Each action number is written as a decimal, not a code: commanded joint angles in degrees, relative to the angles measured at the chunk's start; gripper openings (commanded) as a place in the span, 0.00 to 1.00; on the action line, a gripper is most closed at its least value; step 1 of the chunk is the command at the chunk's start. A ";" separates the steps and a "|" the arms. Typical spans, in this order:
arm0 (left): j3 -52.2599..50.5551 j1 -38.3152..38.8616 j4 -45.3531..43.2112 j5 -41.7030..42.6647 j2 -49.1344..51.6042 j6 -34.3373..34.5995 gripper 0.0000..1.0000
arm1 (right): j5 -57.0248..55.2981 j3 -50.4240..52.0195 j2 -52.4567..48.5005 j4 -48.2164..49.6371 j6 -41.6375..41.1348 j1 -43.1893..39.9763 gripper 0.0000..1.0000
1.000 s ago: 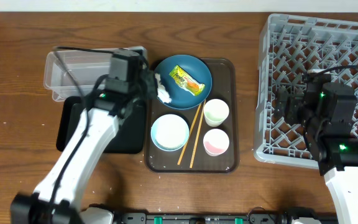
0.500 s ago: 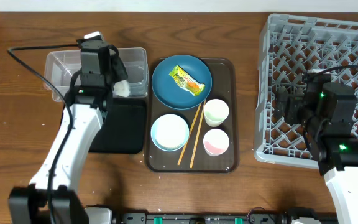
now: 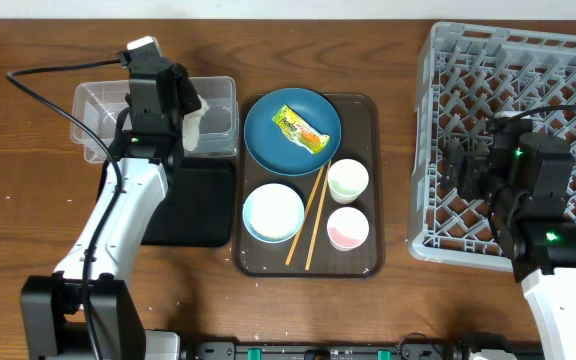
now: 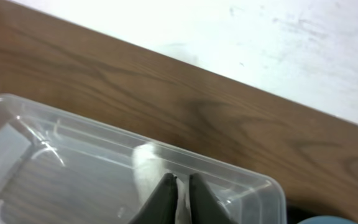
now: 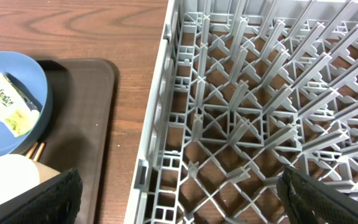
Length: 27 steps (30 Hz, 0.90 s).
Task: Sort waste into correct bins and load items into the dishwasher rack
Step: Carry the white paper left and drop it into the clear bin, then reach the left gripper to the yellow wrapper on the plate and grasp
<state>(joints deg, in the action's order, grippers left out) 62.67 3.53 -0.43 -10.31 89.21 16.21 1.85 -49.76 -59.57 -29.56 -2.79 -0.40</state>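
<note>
My left gripper (image 3: 190,112) is shut on the crumpled white tissue (image 3: 194,127) and holds it over the right end of the clear tub (image 3: 103,110). In the left wrist view the nearly closed jaws (image 4: 182,186) pinch the tissue (image 4: 144,174) above the tub (image 4: 55,162). The yellow-green wrapper (image 3: 299,128) lies on the dark blue plate (image 3: 268,135). The pale bowl (image 3: 273,212), the chopsticks (image 3: 310,215), the green cup (image 3: 348,180) and the pink cup (image 3: 348,228) sit on the brown tray (image 3: 368,110). My right gripper (image 5: 182,193) is open and empty above the left edge of the grey rack (image 3: 528,70). No rice grains show.
The black tub (image 3: 198,210) lies in front of the clear tub, partly under my left arm. The right wrist view shows the rack's lattice (image 5: 260,93), the tray's right edge (image 5: 98,124) and the plate with the wrapper (image 5: 8,102).
My left gripper has carried the tissue from the plate leftwards to over the clear tub and has turned clearly there. The right arm has not moved.
</note>
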 commanded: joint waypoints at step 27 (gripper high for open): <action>16.44 16.28 20.11 18.71 9.62 4.26 0.52 | -0.31 -1.20 0.04 -0.02 0.02 0.59 0.99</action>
<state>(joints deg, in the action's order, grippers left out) 73.43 19.73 17.63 5.87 94.91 17.85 1.83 -49.78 -59.57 -29.61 -2.79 -0.40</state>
